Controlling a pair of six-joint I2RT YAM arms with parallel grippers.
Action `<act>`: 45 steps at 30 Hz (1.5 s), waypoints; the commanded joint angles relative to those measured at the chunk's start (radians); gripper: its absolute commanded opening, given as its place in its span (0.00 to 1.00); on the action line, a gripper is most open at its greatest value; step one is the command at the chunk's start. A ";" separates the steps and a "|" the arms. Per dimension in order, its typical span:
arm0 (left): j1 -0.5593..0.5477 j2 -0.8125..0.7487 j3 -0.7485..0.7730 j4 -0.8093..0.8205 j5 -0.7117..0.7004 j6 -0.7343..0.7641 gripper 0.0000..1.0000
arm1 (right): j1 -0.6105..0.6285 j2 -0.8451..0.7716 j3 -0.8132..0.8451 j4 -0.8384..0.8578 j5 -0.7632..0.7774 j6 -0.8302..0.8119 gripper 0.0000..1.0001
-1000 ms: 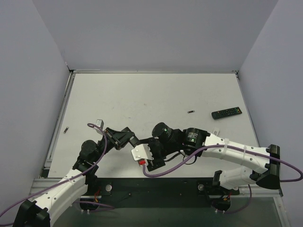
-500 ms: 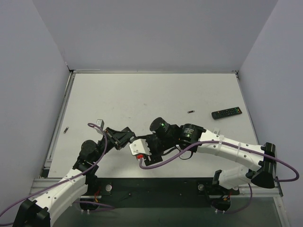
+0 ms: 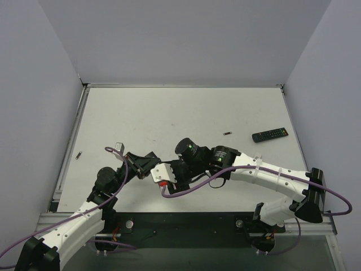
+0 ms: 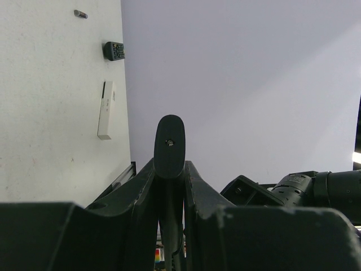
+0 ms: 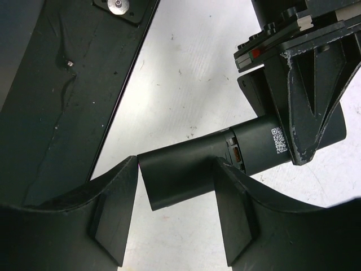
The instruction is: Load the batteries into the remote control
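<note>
Presently my left gripper (image 5: pixel 302 121) clamps the remote control (image 5: pixel 225 164); its free end lies lengthwise between my right gripper (image 5: pixel 176 172) jaws, grip unconfirmed.

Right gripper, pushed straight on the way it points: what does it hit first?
The dark remote lying between its fingers, then probably the left gripper holding it; depth is unclear.
</note>
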 commanded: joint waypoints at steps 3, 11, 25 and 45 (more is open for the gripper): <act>-0.009 -0.005 0.060 0.125 0.017 -0.030 0.00 | -0.002 0.034 0.024 0.001 -0.028 0.018 0.49; -0.009 -0.001 0.046 0.177 0.011 -0.055 0.00 | -0.010 0.042 0.001 0.026 -0.031 0.047 0.48; -0.009 -0.001 0.037 0.253 0.032 -0.109 0.00 | -0.114 -0.044 -0.183 0.159 -0.167 0.087 0.48; -0.009 -0.022 0.072 0.252 0.043 -0.158 0.00 | -0.111 0.003 -0.149 0.094 -0.181 0.052 0.47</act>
